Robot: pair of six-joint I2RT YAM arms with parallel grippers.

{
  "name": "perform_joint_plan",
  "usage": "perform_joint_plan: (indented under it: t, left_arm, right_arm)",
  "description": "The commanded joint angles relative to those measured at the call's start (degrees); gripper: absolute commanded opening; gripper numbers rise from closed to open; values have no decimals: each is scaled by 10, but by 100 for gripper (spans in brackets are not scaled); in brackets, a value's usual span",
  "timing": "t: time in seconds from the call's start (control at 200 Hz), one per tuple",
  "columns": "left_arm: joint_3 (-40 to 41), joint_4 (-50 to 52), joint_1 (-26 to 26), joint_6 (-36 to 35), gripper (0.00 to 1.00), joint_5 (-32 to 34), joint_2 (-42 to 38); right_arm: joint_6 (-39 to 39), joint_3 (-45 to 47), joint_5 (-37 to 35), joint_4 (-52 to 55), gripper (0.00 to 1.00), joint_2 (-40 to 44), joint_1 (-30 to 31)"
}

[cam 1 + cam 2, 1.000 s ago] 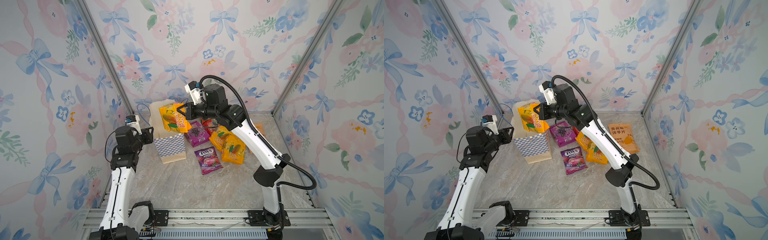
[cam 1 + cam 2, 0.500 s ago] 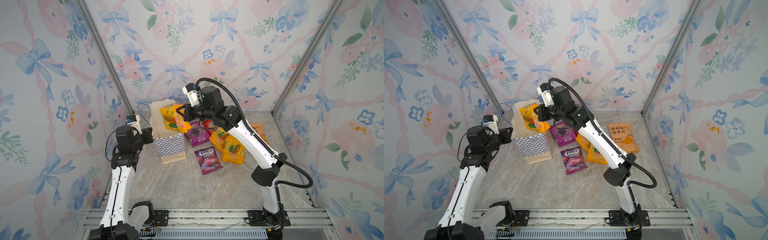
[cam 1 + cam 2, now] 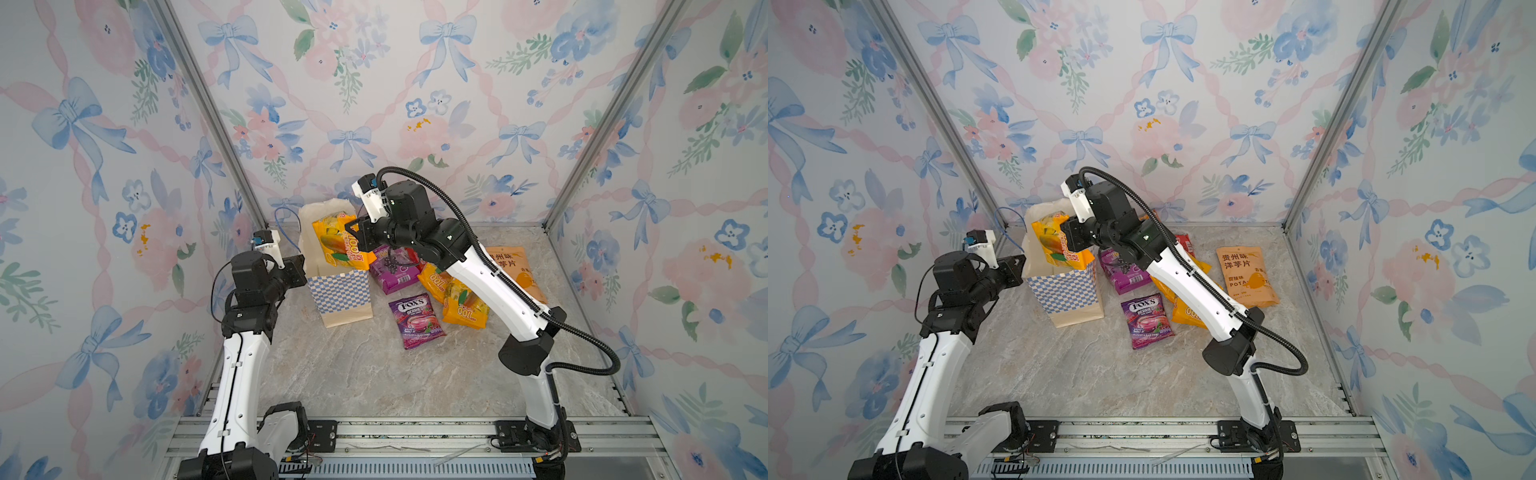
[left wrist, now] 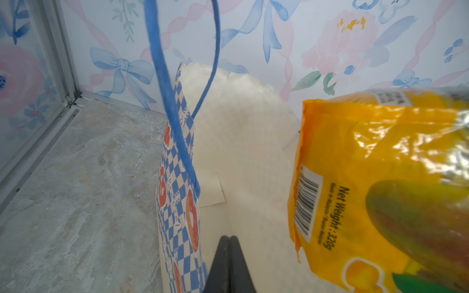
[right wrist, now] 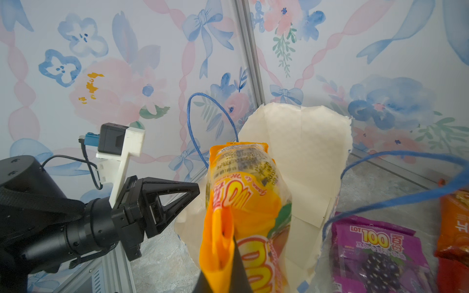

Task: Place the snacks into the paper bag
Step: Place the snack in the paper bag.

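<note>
**Mango packet held at the mouth of the checkered bag**

The tall blue-and-white checkered paper bag (image 3: 340,293) stands upright on the marbled desk (image 3: 353,374), near the back left corner, with its mouth open and its cream inside showing. Two thin blue cord handles loop out from the rim.

The right jaws are clamped on the edge of a shiny yellow-orange mango candy packet (image 3: 338,245). They hold it in the bag's mouth, in front of the cream back wall.

The left jaws are pressed together and meet the bag's side rim. Whether any paper is pinched between them cannot be told.

The other snacks lie on the desk beside the bag. A purple grape packet (image 3: 395,272) is just beside it, and a purple berry candy packet (image 3: 417,320) lies nearer the front. Two yellow-orange packets (image 3: 461,305) sit partly under the right arm. A red packet (image 3: 1183,243) lies by the back wall, and a tan kraft pouch with Chinese text (image 3: 1246,276) lies farthest from the bag.
</note>
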State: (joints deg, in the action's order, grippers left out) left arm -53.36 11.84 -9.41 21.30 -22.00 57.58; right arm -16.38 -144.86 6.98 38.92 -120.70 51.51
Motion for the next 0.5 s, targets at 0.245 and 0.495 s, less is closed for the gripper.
perform_joint_plan:
  t: [0.245,0.495]
  left_arm:
    - [8,-8,-3,-2,0,-15,-2]
    - [7,-8,-3,-4,0,-15,-2]
  right_arm:
    - [22,-30,-39,-112,0,-13,8]
    - [28,-23,-48,-163,0,-28,11]
